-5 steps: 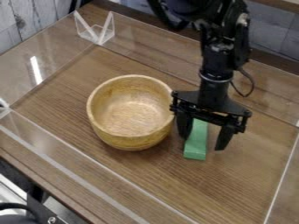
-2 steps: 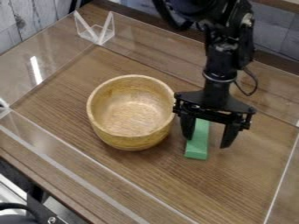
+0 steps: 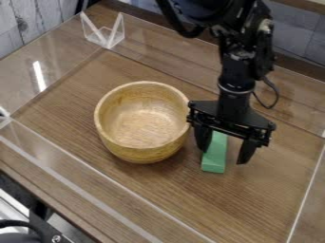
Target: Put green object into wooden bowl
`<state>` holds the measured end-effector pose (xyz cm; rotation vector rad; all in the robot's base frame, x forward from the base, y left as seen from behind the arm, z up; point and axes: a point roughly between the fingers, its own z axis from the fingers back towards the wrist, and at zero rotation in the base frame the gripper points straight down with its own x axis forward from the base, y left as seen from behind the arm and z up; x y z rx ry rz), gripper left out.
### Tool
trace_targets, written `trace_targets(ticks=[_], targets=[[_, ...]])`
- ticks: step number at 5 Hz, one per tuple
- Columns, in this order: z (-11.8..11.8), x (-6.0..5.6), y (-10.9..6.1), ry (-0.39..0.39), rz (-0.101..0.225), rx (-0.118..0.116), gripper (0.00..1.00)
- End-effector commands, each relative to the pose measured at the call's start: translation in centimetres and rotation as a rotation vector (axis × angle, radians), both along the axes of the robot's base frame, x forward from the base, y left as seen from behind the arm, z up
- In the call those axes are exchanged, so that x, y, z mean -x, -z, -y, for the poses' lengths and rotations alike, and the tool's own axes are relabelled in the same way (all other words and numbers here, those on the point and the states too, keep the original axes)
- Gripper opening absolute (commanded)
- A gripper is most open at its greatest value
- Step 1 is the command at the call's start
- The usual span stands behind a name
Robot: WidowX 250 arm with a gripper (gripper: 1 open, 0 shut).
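So the small flat bright green rectangular block (image 3: 218, 153) lies on the wooden desk (image 3: 152, 204) toward its right edge, long axis running from the near edge to the far one, tilted a bit rightward at the far end. My black gripper (image 3: 229, 144) points down over it, fingers spread wide on either side. The round light-tan wooden bowl (image 3: 144, 121) sits just left, nearly touching my left finger.

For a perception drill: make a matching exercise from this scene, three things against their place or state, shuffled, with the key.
Things:
1. green object
2. wooden bowl
3. gripper

Descriptions:
A. open, pointing down, fingers straddling a block
B. empty, left of the arm in the picture
C. lying on the table just right of the bowl

Pairs: 1-C, 2-B, 3-A
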<state>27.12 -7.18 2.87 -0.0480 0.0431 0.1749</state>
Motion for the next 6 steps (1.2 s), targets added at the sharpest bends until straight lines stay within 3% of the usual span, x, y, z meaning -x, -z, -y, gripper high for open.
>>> trace_targets(ticks=[1,3,5,6], targets=[[1.5,0.1,-0.4,0.002,0.005,0.0,1.0],[2.8,-0.4,0.4,-0.049,0.003,-0.001,1.0],[2.2,-0.2,1.2,-0.067,-0.004,-0.004,1.0],[1.4,-0.5,1.7,-0.122,-0.008,-0.005,1.0]])
